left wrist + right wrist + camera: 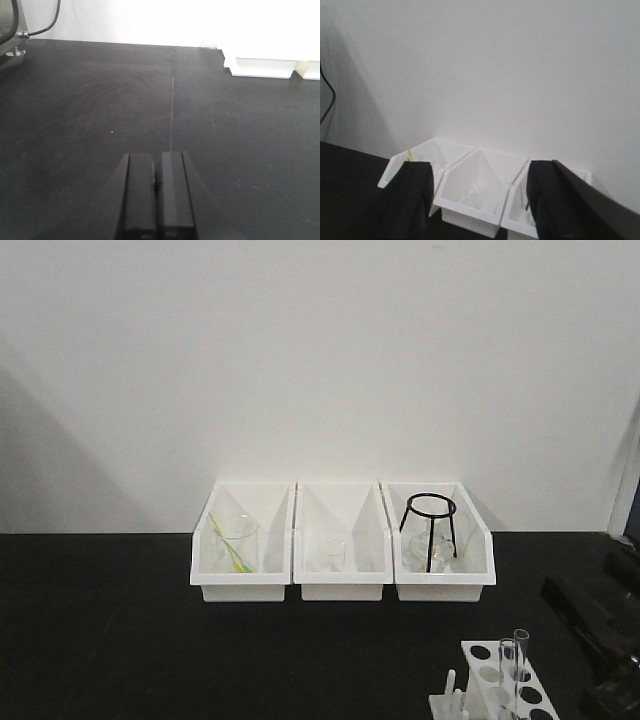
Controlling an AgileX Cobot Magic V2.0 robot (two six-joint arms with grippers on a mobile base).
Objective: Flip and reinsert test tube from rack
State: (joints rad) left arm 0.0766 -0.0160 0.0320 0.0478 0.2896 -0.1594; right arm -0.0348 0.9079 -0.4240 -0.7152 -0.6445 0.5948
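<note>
The white rack [497, 680] with round holes and side pegs stands at the bottom right of the front view, partly cut off. A clear test tube [518, 670] stands upright in it, with what may be a second tube beside it. My left gripper [156, 172] is shut and empty, low over the black table, far from the rack. My right gripper [480, 175] is open and empty, raised and facing the white bins; the rack does not show in its view. A dark part of the right arm [600, 620] shows at the right edge, beside the rack.
Three white open-front bins [342, 540] stand side by side against the back wall. The left one holds a beaker with a yellow-green stick [233, 545], the middle a small glass [330, 555], the right a black wire tripod [430, 530]. A cable [45, 22] lies far left.
</note>
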